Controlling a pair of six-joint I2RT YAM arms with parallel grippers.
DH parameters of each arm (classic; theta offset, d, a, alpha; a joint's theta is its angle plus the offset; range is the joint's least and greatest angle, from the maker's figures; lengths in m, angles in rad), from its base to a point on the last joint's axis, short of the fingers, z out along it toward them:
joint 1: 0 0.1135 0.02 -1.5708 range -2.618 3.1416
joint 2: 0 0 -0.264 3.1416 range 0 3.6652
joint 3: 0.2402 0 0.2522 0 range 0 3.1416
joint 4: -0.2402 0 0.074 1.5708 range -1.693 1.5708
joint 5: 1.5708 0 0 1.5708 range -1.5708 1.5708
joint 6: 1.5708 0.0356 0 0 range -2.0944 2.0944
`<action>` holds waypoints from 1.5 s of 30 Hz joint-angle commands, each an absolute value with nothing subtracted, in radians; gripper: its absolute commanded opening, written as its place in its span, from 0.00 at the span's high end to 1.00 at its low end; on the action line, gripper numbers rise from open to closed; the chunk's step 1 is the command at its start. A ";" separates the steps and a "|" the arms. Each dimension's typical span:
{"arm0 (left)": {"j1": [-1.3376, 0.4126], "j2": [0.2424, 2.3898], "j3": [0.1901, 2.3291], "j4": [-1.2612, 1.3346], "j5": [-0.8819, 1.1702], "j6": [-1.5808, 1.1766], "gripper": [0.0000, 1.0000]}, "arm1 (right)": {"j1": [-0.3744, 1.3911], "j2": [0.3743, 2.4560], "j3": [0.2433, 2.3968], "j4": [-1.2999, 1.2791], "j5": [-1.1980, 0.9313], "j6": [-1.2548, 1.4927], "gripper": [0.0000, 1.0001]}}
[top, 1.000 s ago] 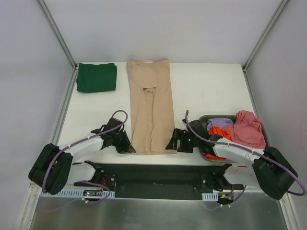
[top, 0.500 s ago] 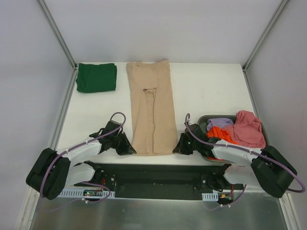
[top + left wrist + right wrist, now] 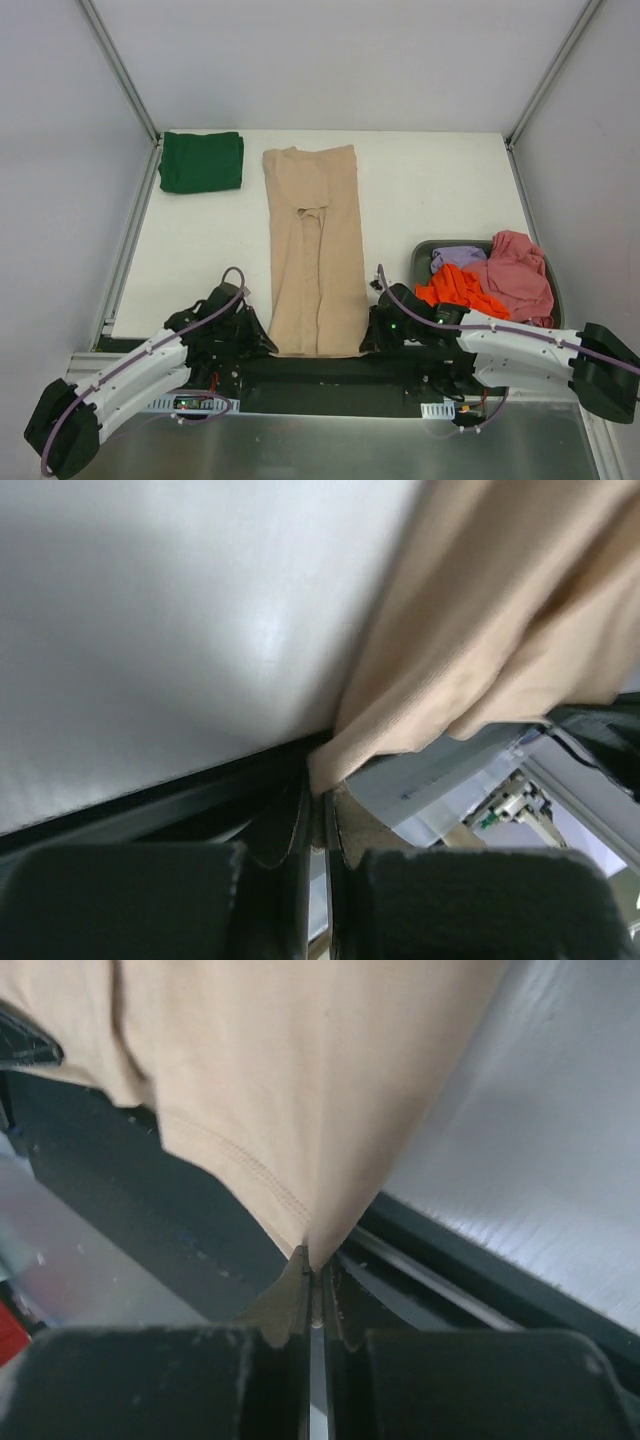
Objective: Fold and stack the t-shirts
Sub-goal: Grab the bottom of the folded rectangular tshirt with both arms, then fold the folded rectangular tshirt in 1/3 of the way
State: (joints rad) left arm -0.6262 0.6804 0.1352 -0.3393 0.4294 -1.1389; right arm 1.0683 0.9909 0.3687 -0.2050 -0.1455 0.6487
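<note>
A long beige t-shirt [image 3: 315,250], folded into a narrow strip, lies down the middle of the white table and overhangs its near edge. My left gripper [image 3: 262,343] is shut on its near left corner, the cloth [image 3: 420,680] pinched between the fingers. My right gripper [image 3: 370,340] is shut on the near right corner of that beige t-shirt [image 3: 290,1090]. A dark green t-shirt [image 3: 201,160] lies folded at the far left. Orange-red [image 3: 462,287], pink [image 3: 516,270] and lilac [image 3: 457,258] t-shirts are bundled in the grey tub [image 3: 422,258] at the right.
The black frame rail [image 3: 320,375] runs along the table's near edge under both grippers. Metal posts [image 3: 120,70] rise at the far corners, with grey walls on both sides.
Both grippers have drawn back toward the near edge, pulling the beige shirt with them so its hem now hangs over the edge. The right gripper closed on the corner.
</note>
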 commanded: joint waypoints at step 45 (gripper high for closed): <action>-0.293 1.615 1.195 -0.437 0.204 -0.643 1.00 | 0.589 1.607 1.204 -0.164 -0.041 0.107 1.00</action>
